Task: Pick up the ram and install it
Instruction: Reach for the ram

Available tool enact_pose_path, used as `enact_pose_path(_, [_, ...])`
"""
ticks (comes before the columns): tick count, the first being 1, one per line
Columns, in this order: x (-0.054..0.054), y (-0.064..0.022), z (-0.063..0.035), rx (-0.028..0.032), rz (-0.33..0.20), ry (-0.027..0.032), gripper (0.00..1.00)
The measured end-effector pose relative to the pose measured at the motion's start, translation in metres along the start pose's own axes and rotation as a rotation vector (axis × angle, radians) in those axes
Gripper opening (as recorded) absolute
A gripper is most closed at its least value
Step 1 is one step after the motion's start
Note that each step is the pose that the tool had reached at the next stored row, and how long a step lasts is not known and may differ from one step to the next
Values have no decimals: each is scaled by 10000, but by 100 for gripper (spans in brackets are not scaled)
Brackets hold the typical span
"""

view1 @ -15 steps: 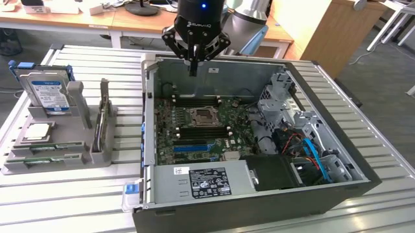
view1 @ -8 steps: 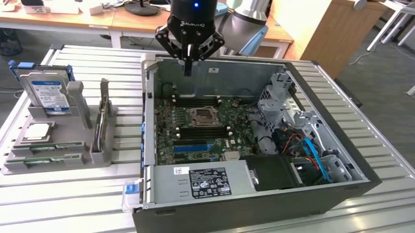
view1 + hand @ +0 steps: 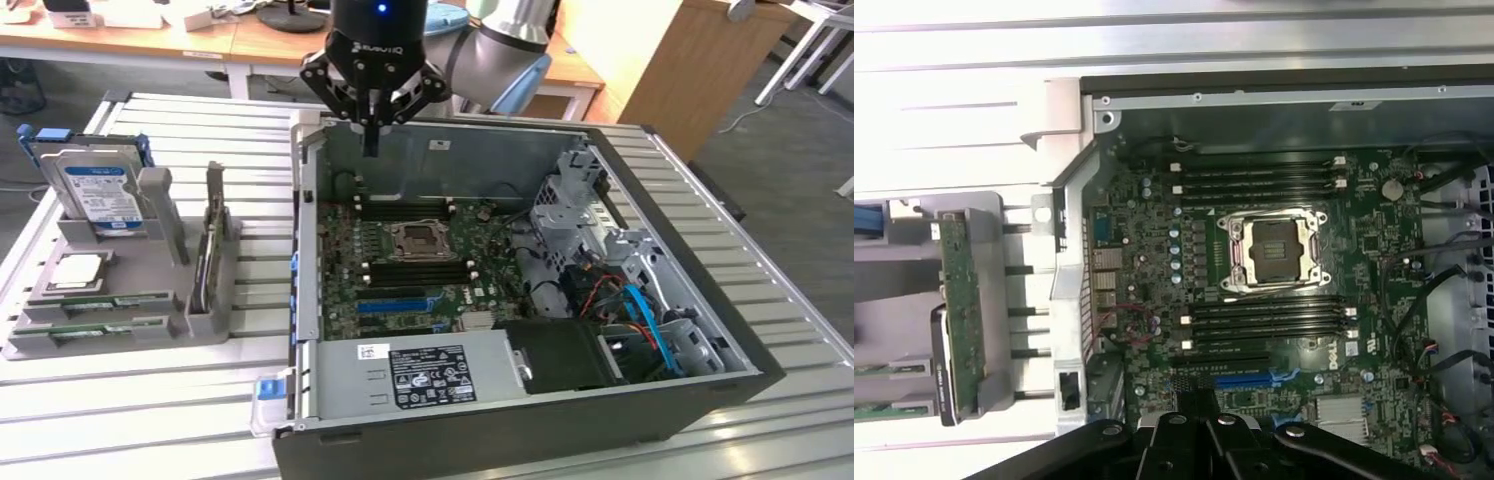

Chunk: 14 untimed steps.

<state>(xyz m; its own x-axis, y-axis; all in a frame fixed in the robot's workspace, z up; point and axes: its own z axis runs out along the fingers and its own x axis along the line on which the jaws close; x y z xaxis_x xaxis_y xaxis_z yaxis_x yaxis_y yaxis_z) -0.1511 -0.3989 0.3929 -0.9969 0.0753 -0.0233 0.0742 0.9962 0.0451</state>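
1. Ram (image 3: 204,272) is not picked up yet. It stands on its long edge in the grey holder's front slots, outside the computer case (image 3: 467,160) on the exterior view's left. My read is that the step in hand is the approach for pick-up and install has not begun.
2. Gripper (image 3: 371,148) hangs over the case's rear corner on the exterior view's left. Its fingers (image 3: 370,130) are clenched together with nothing between them, above and apart from the ram. As I judge it, a grasp calls for:
   - spreading the fingers first
   - lining them up across the stick's thin top edge
   - lifting straight up to clear the holder posts
3. Slatted table (image 3: 134,410): one, carrying everything.
4. Computer case: one, lying on its side with the panel off.
5. Motherboard (image 3: 350,262): one, inside the case. It has two banks of dark memory slots (image 3: 1264,322), one on each side of the CPU socket (image 3: 1272,250), and all of them look empty. There is one socket, open and empty.
6. Holder: one.
7. Hard drive (image 3: 100,195): one, blue-labelled, upright at the holder's far end.
8. Ram count: two sticks. They are the green strips (image 3: 127,300) that stand on edge in the holder's front slots.
9. CPU chip (image 3: 74,272): one, silver and square, lying flat in the holder between the drive and the strips.
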Motion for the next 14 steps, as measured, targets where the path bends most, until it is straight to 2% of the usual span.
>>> enact_pose_path(14, [291, -22, -4, 0, 1, 0, 11])
